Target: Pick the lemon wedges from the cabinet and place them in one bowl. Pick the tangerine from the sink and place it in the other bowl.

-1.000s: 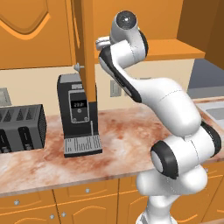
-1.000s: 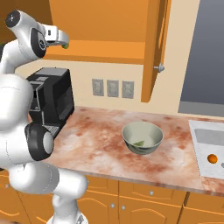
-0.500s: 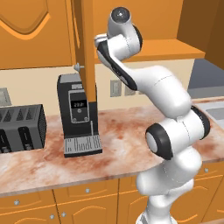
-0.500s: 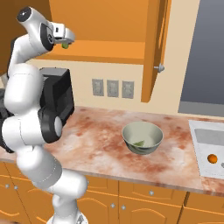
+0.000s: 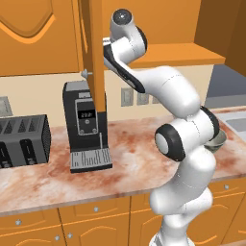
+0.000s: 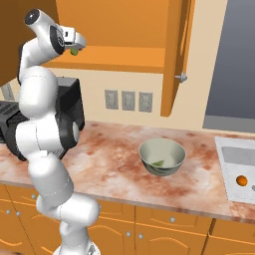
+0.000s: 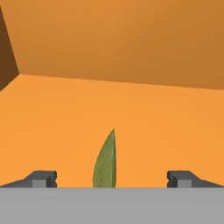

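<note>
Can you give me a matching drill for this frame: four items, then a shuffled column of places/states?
Items:
1. tangerine
2. lemon wedge
3. bowl
4. hand

Places/states:
A. on the counter, a green wedge inside
B. open, reaching into the cabinet
C. in the sink basin
D. on the cabinet shelf, between the fingertips

Pairs: 1-C, 2-D, 3-A, 4-B

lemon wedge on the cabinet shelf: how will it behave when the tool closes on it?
The lemon wedge looks thin and pointed, so it is probably light and may skid or twist between the fingers. Its curved sides could slip. Being small, it seems unlikely to roll far on the flat cabinet floor.
</note>
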